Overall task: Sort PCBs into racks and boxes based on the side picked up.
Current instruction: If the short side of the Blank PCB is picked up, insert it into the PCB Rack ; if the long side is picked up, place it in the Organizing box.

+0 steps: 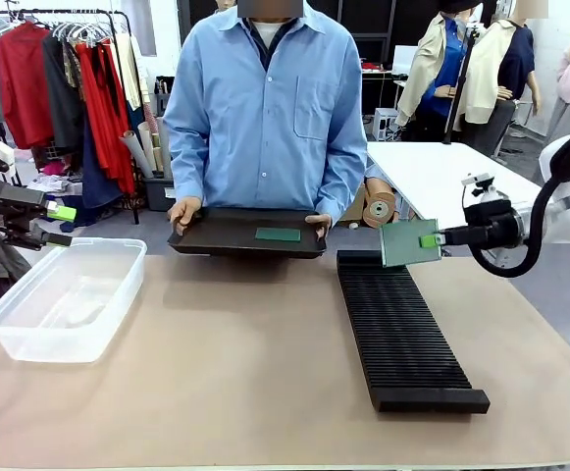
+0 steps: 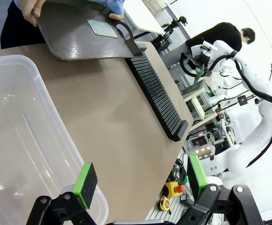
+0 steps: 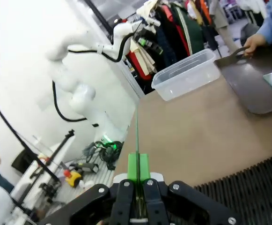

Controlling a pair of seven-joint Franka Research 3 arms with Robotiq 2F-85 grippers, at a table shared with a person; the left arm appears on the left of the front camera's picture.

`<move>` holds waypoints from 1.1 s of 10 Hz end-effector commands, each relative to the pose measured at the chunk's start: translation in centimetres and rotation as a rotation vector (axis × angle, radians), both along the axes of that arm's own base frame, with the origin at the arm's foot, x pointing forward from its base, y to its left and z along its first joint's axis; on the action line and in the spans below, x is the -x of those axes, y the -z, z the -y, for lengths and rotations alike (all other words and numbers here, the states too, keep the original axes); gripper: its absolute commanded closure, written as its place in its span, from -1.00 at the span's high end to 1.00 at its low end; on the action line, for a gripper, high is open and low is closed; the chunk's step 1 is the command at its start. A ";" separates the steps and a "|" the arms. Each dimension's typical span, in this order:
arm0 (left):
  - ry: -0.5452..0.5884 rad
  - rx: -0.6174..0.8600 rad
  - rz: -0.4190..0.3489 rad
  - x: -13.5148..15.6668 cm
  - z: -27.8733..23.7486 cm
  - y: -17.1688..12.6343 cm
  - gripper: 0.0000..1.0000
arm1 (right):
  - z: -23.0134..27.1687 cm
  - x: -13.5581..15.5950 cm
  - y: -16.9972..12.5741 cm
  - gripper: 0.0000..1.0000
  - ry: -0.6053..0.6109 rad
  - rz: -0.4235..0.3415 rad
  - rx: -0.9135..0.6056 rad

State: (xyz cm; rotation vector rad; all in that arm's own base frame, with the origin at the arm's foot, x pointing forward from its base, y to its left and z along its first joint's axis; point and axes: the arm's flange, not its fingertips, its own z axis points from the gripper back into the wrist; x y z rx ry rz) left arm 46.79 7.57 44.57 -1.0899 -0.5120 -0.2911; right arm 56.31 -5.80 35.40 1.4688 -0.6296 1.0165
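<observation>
PCB (image 1: 407,243) clamped in right gripper (image 1: 429,240) above far end of rack (image 1: 402,334).
Next, probably: lower its edge into a slot; left gripper (image 2: 140,180) spread wide, empty.

Smooth black tray (image 1: 216,234), hanging clothes (image 1: 25,78), brown cardboard roll (image 1: 378,208), white table (image 1: 441,177) behind.

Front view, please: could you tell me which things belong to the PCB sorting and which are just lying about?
Job in hand: held PCB in the right claw; second PCB on the person's black tray; slotted rack; clear tub.
Lying about: cardboard rolls; clothes rail; white table behind.
</observation>
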 end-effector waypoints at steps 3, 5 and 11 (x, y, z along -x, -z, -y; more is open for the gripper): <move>0.002 0.001 -0.001 0.1 0.0 -0.2 1.00 | -0.3 -1.6 3.4 -1.00 0.008 0.178 -0.069; 0.002 0.001 -0.001 0.1 0.0 -0.2 1.00 | -0.6 -3.0 4.7 -1.00 0.034 0.201 -0.094; 0.002 0.001 -0.001 0.1 0.0 -0.2 1.00 | 0.8 -6.4 8.1 -1.00 0.095 0.446 -0.064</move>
